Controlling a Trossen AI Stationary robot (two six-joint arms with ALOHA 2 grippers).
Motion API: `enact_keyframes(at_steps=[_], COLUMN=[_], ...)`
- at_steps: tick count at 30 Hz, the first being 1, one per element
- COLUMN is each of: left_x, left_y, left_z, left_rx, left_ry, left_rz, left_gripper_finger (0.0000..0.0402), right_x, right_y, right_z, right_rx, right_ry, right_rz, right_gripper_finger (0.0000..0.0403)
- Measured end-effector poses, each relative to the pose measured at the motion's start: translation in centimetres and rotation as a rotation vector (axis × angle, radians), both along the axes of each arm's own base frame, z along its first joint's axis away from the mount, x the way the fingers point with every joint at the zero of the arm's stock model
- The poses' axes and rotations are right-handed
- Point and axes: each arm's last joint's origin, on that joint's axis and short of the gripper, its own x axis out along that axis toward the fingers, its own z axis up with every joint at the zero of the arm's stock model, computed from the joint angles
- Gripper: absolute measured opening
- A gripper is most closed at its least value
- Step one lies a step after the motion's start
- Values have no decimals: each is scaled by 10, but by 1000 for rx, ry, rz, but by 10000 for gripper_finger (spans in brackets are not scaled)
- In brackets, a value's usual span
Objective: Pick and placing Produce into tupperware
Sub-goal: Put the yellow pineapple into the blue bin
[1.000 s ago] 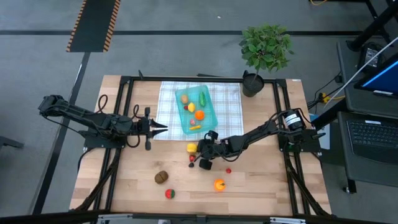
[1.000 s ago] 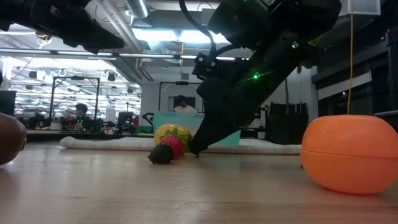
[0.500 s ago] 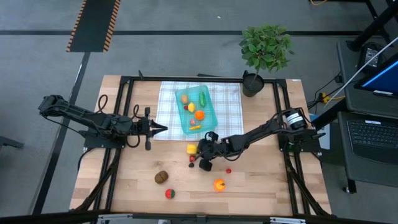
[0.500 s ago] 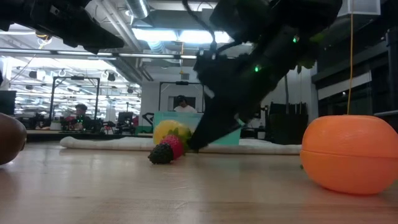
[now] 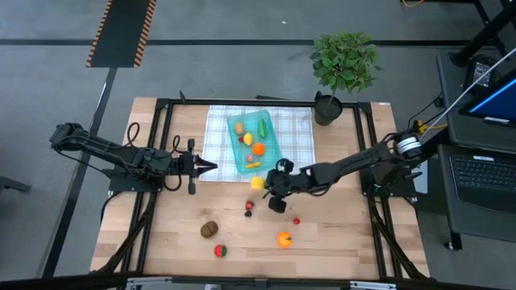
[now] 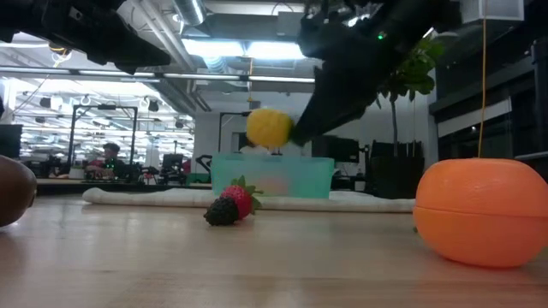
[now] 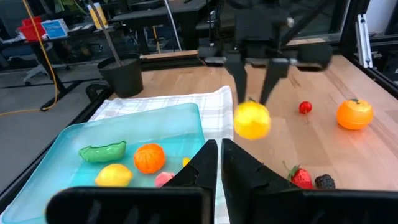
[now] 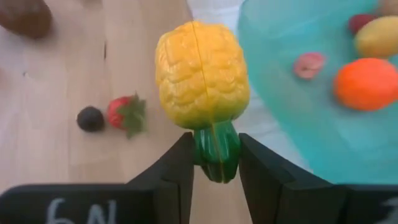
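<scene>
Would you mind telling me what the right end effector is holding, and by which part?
The right end effector holds the yellow corn-like toy by its green stem end.

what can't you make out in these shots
- Low view: the tupperware contents are only a blur through its wall.
- Low view: the left gripper is cut off by the top edge.
- High view: the red bit on the table is too small to name.
- Right wrist view: the brown piece is cut off by the top edge.
</scene>
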Motion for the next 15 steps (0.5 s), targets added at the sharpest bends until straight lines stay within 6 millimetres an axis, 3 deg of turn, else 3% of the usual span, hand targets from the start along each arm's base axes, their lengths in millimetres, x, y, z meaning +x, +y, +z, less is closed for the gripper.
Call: enact_keyframes(at_steps=[7,15], left_x=[0,1], left_y=[0,0], left_z=[1,2], left_rx=[-3,-6], left_ry=[-10,-24], left_rz=[0,2], left_gripper_finger=[32,46], right_x=[-36,-77], right_y=[-18,-26], right_z=[4,-26], right_rx=[8,-4], right_ry=[-125,-400], right_rz=[-10,48], right_gripper_finger=[105,105])
